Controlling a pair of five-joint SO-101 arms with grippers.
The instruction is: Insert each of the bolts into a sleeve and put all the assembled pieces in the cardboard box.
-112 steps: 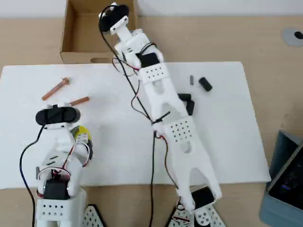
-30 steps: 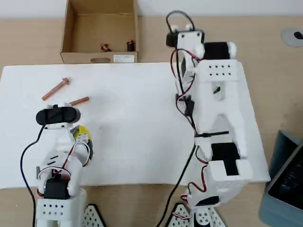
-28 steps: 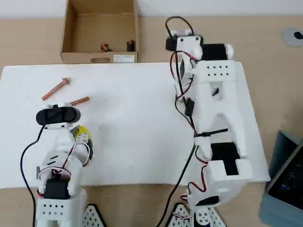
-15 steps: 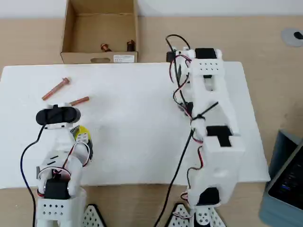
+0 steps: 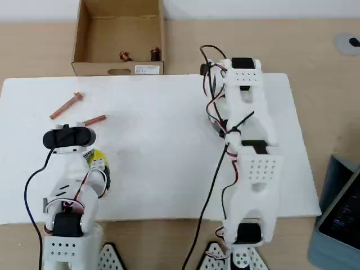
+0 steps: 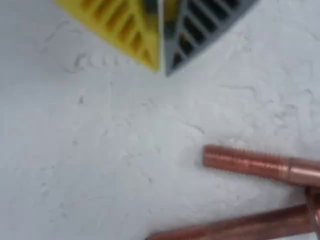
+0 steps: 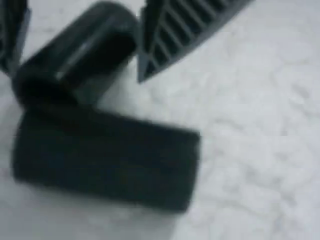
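My right arm (image 5: pixel 243 73) stretches over the right side of the white mat (image 5: pixel 163 169). Its gripper (image 7: pixel 75 72) is open, low over the mat, with one black sleeve (image 7: pixel 75 50) lying between its jaws. A second black sleeve (image 7: pixel 105 162) lies just beside it. My left gripper (image 6: pixel 160 70) is shut on nothing, its yellow and grey tips just above the mat. Two copper bolts (image 6: pixel 260 162) (image 6: pixel 235 230) lie close to it; in the high view they are at the mat's left (image 5: pixel 66 106) (image 5: pixel 94 120). The cardboard box (image 5: pixel 118 68) holds two pieces (image 5: pixel 126 56) (image 5: pixel 154 54).
A grey device (image 5: pixel 343 214) sits off the mat at the right edge, and a grey disc (image 5: pixel 349 42) lies at the far right. The left arm (image 5: pixel 68 138) stands over the mat's near left part. Bare mat lies between the two arms.
The right arm has swung from over the box to the mat's right side and come down onto the sleeves. The left arm has kept still.
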